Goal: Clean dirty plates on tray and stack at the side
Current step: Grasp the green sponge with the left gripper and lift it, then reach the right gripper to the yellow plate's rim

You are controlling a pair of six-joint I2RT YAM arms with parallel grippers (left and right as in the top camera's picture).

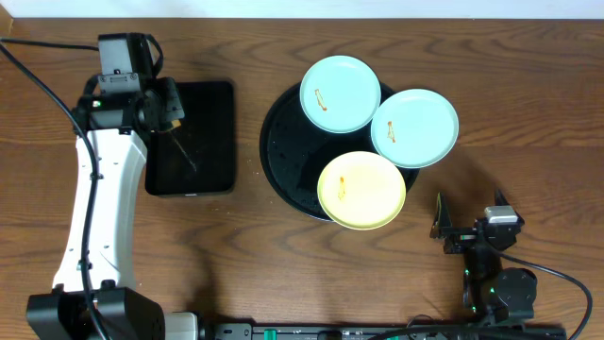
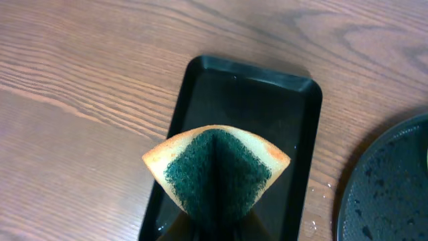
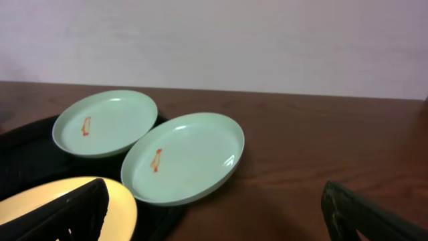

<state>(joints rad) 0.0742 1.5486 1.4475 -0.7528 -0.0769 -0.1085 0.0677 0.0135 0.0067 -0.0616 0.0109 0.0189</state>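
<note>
Three smeared plates (image 1: 362,190) on black tray (image 1: 286,159); sponge (image 2: 215,169) folded, pinched.

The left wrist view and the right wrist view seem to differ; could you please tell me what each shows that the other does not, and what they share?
Only the left wrist view shows a folded sponge, yellow with a green scouring face, above the rectangular black tray. Only the right wrist view shows the plates: the left mint plate and the right mint plate, each with an orange smear, part of the yellow plate, and a pale wall. Both show the round black tray and the wooden table.
</note>
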